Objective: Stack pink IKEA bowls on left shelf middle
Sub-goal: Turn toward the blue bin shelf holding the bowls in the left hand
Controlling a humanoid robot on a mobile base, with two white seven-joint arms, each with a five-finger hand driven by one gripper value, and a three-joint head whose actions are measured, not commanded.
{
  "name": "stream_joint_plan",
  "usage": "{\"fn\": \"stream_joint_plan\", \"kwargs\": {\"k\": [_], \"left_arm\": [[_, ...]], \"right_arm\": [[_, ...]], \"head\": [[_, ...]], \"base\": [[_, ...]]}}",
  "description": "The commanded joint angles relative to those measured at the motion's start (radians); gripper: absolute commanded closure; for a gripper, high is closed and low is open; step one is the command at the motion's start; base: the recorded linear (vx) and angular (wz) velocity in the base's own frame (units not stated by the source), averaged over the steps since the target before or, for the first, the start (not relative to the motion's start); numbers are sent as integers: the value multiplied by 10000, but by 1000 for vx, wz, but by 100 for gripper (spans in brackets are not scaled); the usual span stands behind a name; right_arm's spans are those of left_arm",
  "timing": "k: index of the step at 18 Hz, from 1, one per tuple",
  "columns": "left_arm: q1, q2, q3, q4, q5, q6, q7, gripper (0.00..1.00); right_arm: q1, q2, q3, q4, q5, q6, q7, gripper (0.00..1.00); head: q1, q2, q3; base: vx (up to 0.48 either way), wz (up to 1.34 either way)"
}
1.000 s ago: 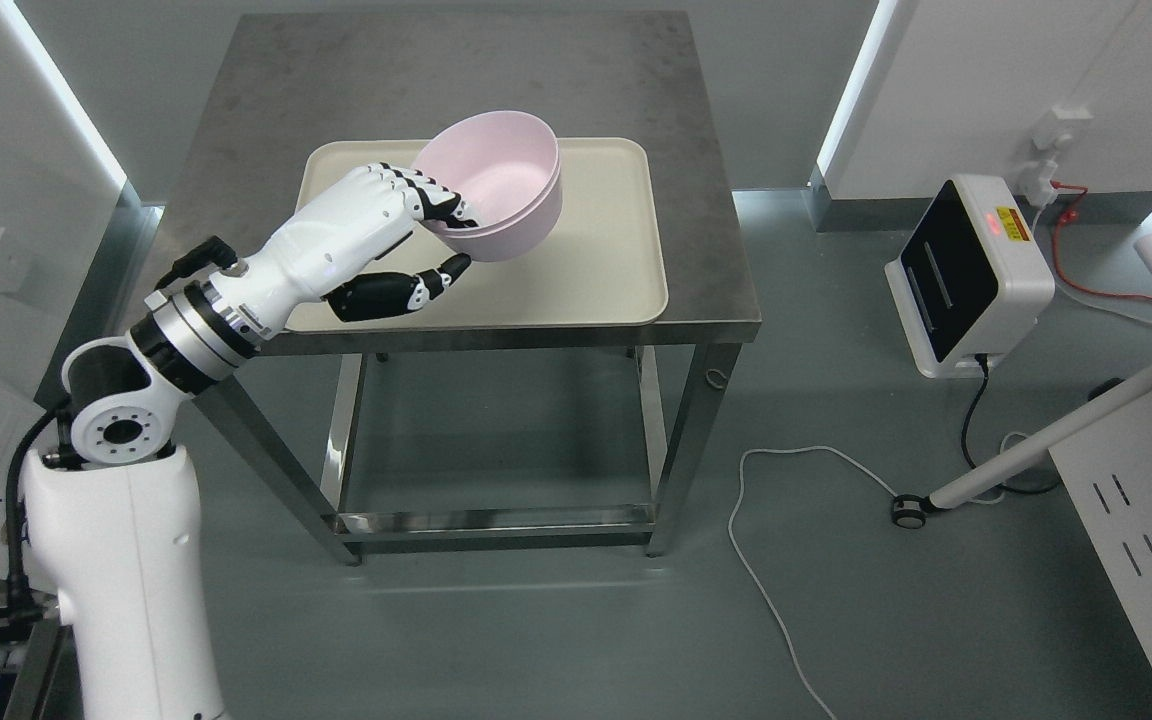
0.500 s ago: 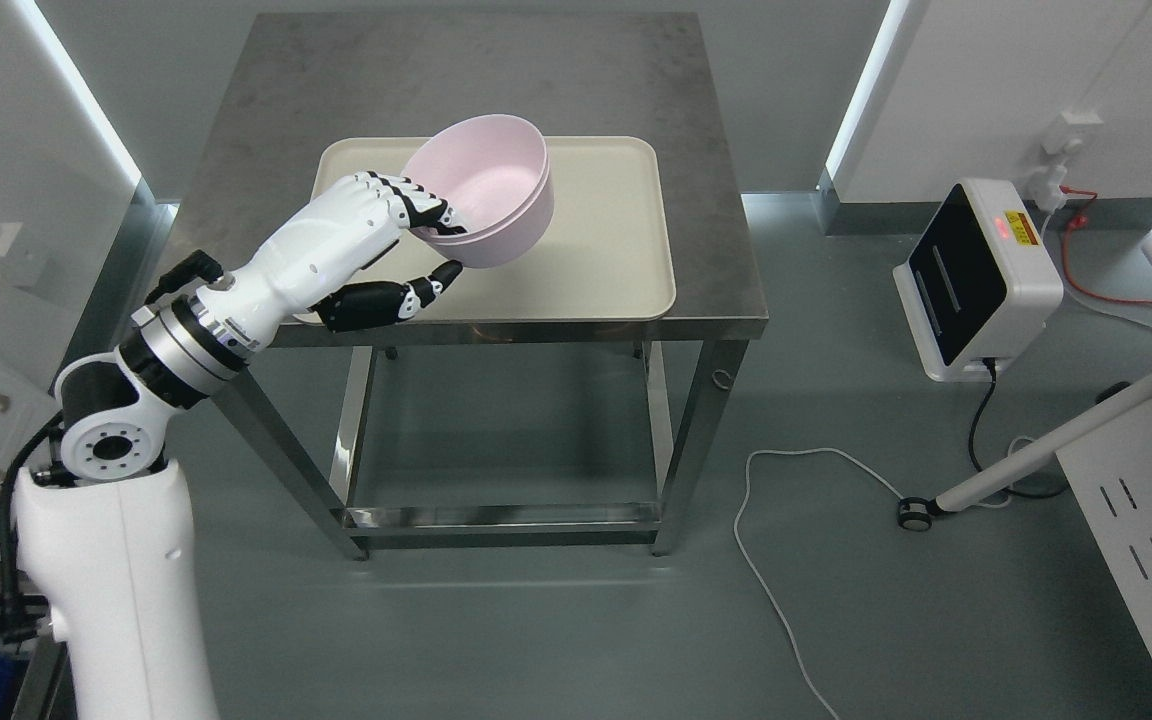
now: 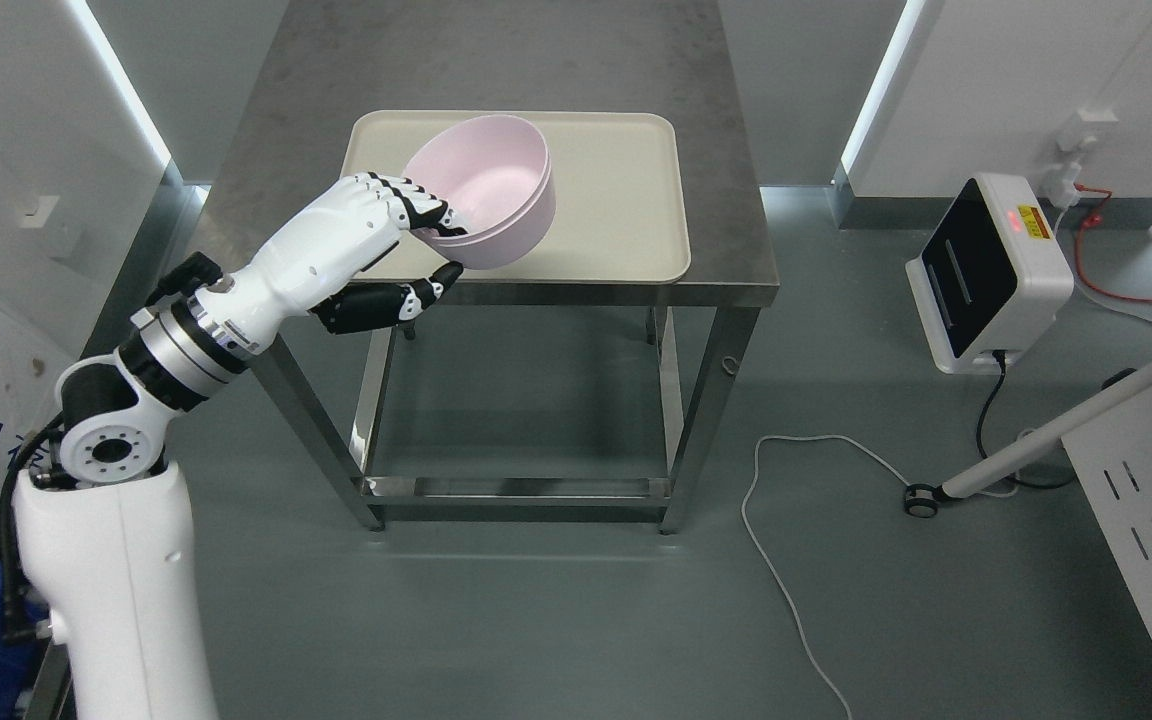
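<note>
At the lower left we see our white left hand with black finger joints clamped on two nested pale pink round bowls: the fingers hook over the near rim and the black thumb sits against the outside of the near wall. We hold the bowls tilted, opening toward the camera, raised over the near left part of a cream rectangular plastic tray; whether the base clears the tray we cannot quite tell. That tray lies on a grey stainless steel table with an open frame below. Well to the right, a white box with a black panel stands on the grey floor, a white cable trailing near it.
</note>
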Motion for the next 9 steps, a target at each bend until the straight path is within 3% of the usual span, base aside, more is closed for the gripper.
{"fn": "stream_joint_plan", "kwargs": {"k": [1, 9], "left_arm": [[-8, 175, -46, -26, 19, -5, 5, 98], [-130, 175, -62, -11, 19, -5, 5, 98]], "right_arm": [[291, -175, -108, -337, 0, 8, 0, 0], [291, -175, -107, -337, 0, -7, 0, 0]], "head": [[0, 0, 0], [0, 0, 0]], "base": [[-177, 72], [-260, 156]]}}
